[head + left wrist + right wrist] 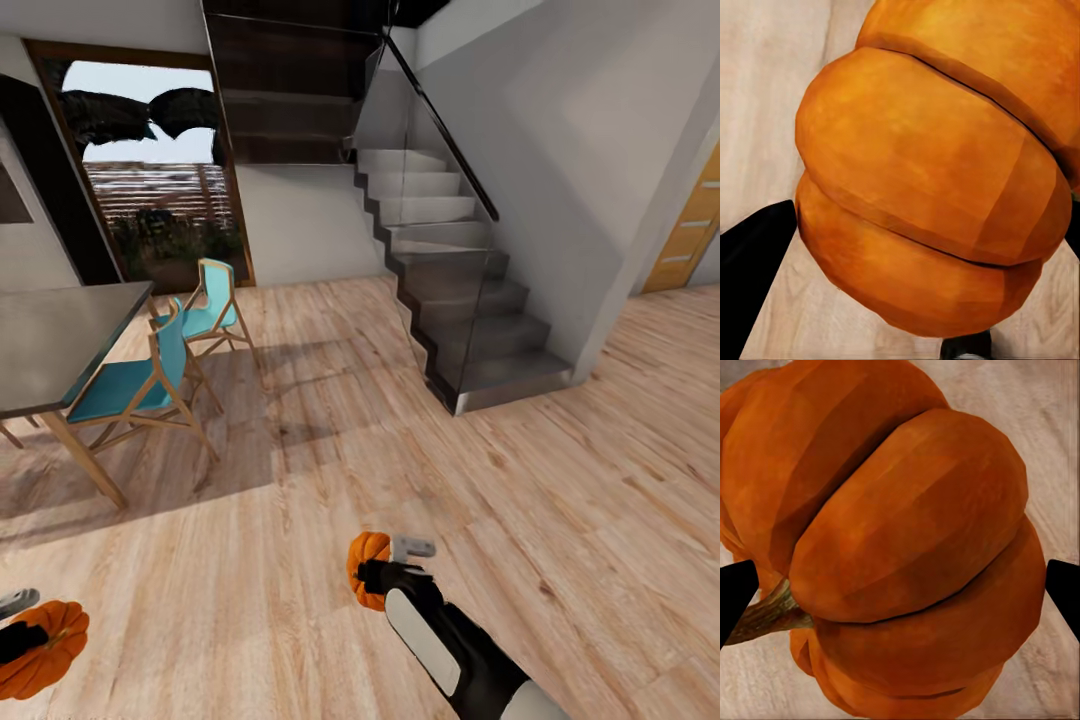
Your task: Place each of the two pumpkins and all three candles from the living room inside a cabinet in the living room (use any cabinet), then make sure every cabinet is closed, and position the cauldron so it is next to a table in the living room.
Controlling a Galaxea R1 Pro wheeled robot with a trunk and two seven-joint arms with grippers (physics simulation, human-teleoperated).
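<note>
Each of my grippers carries an orange ribbed pumpkin above the wooden floor. My left gripper point(20, 630) at the lower left of the head view is shut on one pumpkin point(42, 648), whose ribs crowd the left wrist view point(930, 187). My right gripper point(385, 570) at the bottom centre is shut on the other pumpkin point(366, 568); the right wrist view shows it close up point(900, 547) with its brown stem point(769, 615) and a dark fingertip point(735, 592) at each side. Candles, cabinet and cauldron are out of view.
A grey-topped table point(50, 345) on wooden legs stands at the left with two teal chairs point(150, 385). A staircase with a glass side panel point(460, 290) rises ahead. A glazed door point(160, 190) is at the back left, a wooden door point(690, 235) at the right.
</note>
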